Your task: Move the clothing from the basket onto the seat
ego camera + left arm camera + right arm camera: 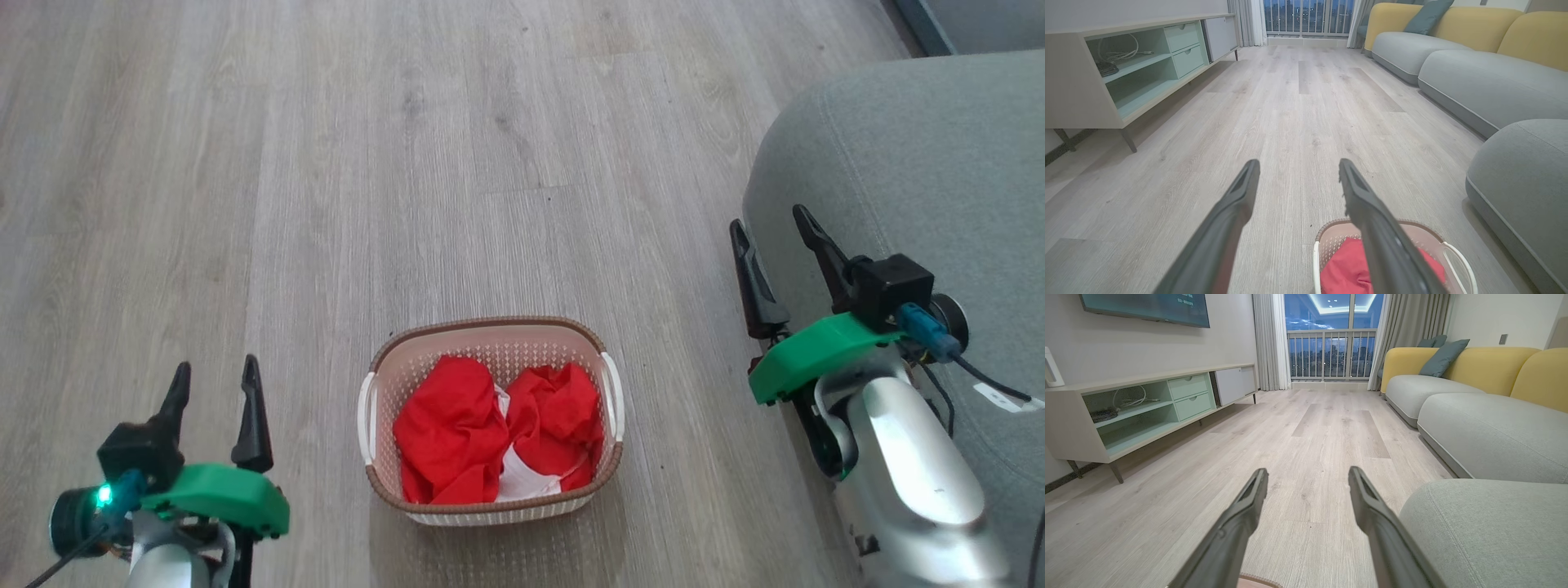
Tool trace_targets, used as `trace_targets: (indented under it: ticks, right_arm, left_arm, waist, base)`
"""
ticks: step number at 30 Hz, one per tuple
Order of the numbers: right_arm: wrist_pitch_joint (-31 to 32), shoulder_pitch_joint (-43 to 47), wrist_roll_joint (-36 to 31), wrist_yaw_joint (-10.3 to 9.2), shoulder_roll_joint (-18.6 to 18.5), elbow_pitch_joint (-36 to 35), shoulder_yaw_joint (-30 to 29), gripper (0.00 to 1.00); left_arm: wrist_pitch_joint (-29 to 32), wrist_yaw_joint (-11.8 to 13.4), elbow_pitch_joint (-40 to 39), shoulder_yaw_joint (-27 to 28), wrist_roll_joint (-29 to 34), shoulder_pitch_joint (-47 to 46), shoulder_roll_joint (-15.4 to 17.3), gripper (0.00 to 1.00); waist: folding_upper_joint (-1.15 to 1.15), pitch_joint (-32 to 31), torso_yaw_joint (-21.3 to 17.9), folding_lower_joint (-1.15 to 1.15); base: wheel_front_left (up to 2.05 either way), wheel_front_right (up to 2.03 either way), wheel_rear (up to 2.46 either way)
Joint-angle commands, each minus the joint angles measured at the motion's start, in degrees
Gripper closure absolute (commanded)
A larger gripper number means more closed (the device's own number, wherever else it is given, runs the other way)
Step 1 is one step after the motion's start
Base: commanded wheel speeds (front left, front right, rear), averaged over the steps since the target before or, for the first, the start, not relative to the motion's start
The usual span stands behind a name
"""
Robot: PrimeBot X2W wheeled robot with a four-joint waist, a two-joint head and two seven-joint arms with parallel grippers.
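"Two red heaps of clothing (pixel 457 425), white fabric between them, in one basket (pixel 490 328) on the floor (pixel 326 204), near the rounded corner of one seat (pixel 922 147)?" – Desk

"Yes. Left jaws and right jaws both gape wide, holding nothing. The risk, I'd judge: tangled garments rise together and tip the basket, or spill short of the seat." – Photographer

Both arms reach forward: the left pincer (pixel 216 375) low, the right pincer (pixel 771 225) higher, each spread wide and holding nothing.
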Motion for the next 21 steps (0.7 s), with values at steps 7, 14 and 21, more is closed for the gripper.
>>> trace_targets:
  ticks: [7,14,21]
  right_arm:
    - [-0.37,-2.89,0.23,-0.01,0.59,-2.78,1.09,0.0]
    - [-0.37,-9.54,-1.25,-0.01,1.14,-5.52,1.36,0.0]
    - [-0.37,-17.73,-2.77,-0.01,1.64,-7.46,1.82,0.0]
  left_arm:
    - [-0.72,-2.57,2.63,-0.83,-0.49,-2.55,-0.23,0.0]
    - [-0.72,-4.55,7.72,-8.0,-4.02,-8.98,-0.38,0.0]
    - [-0.72,-5.42,12.56,-16.45,-7.81,-18.41,-0.39,0.0]
  waist:
    - [0.0,3.56,-0.69,0.01]
    - [0.0,13.79,-1.88,0.01]
    - [0.0,25.27,-3.24,0.01]
  base:
    - [0.0,0.0,0.0]
    - [0.0,0.0,0.0]
    - [0.0,0.0,0.0]
